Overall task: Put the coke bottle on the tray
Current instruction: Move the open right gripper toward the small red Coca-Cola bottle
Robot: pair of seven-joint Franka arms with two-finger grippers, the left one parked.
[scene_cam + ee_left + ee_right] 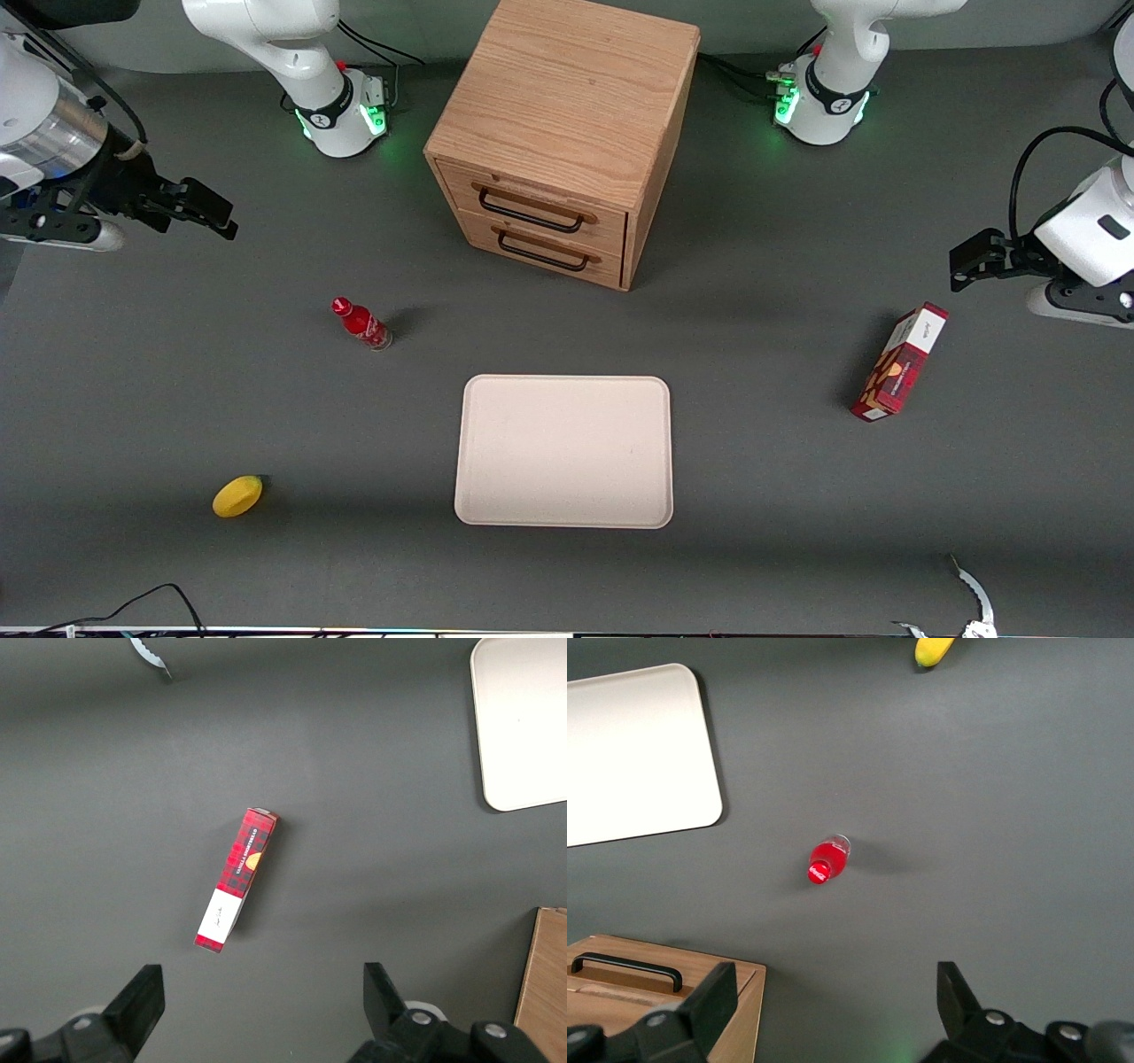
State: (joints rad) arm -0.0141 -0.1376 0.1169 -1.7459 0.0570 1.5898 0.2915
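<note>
On the dark grey worktop (797,532) the coke bottle (361,322) stands upright, farther from the front camera than the tray (563,450) and toward the working arm's end, with bare worktop between the two. The right wrist view looks down on its red cap (819,873) and shows the gripper (837,1005) well apart from the bottle, fingers (713,997) spread wide and holding nothing; in the front view that gripper (213,213) hangs near the working arm's edge of the table. Only the left wrist view shows the plaid print on the red-and-white carton (236,879), which lies toward the parked arm's end. The cream tray is smooth and flat, with rounded corners and a low rim. A yellow lemon (237,495) lies nearer the front camera than the bottle. The two-drawer wooden cabinet (567,133) stands farther from the camera than the tray.
</note>
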